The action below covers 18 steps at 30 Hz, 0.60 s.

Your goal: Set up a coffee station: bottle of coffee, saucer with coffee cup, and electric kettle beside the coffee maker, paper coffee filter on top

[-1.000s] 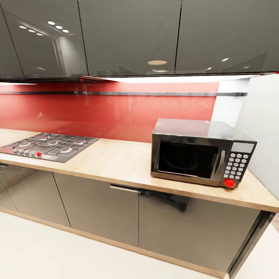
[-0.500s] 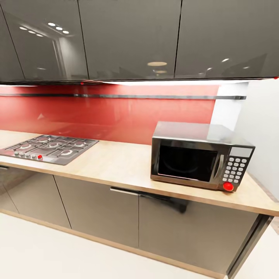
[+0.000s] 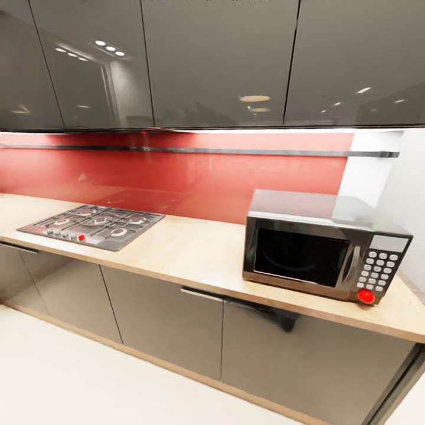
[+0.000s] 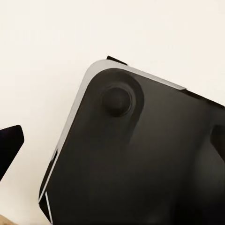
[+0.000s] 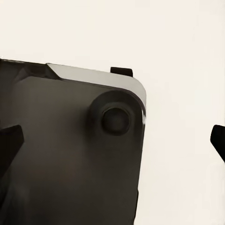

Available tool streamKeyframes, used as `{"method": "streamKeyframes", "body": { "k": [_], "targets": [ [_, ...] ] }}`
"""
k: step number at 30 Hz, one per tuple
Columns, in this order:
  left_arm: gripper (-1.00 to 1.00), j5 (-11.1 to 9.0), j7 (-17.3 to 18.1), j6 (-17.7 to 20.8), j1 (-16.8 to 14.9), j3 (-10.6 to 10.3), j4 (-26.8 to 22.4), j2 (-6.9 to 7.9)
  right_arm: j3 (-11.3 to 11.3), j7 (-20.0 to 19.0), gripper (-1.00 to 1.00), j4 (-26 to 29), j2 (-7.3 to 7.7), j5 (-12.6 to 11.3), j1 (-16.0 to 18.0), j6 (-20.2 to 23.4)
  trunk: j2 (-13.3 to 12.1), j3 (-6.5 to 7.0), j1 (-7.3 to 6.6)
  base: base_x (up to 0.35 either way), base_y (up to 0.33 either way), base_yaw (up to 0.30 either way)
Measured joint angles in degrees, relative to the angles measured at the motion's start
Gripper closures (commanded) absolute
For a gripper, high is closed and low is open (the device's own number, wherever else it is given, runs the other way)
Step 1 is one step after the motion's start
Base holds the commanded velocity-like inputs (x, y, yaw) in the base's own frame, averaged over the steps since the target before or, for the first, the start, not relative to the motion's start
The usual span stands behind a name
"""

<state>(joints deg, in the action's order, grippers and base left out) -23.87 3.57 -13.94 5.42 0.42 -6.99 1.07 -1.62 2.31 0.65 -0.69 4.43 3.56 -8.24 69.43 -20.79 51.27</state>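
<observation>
You are facing the long light wood-grain kitchen countertop (image 3: 195, 251), and none of the coffee things stand on the stretch in front of you: no grey coffee maker, jar, saucer, cup or kettle. By that showing, every placement is left to do, and you must first find them elsewhere.

On the worktop you have one black-and-steel microwave with a red knob (image 3: 324, 245) and one dark five-burner gas hob (image 3: 94, 225), backed by the glossy red wall panel (image 3: 177, 177).

Both wrist cameras look down past dark fingertip edges at the robot's rounded dark base plate (image 4: 136, 159) over pale floor (image 5: 183, 42). Nothing lies between either pair of jaws; how far they are parted you cannot tell.
</observation>
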Motion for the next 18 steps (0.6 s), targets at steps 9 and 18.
{"method": "streamKeyframes", "body": {
  "k": [9,18],
  "targets": [
    [-1.0,0.18,-0.06,-0.29,-0.03,-0.09,0.18,-0.11,0.01,0.7,-1.0,0.02,0.12,-0.15,0.0,-3.56,-3.61,1.4,-1.98,0.0,0.0,0.275],
    [-1.0,0.42,0.01,-0.39,-0.04,-0.35,0.19,-0.19,0.16,0.71,-1.0,0.02,0.33,-0.37,0.0,-3.62,-7.22,2.69,-3.95,0.0,0.0,0.276]
  ]
}}
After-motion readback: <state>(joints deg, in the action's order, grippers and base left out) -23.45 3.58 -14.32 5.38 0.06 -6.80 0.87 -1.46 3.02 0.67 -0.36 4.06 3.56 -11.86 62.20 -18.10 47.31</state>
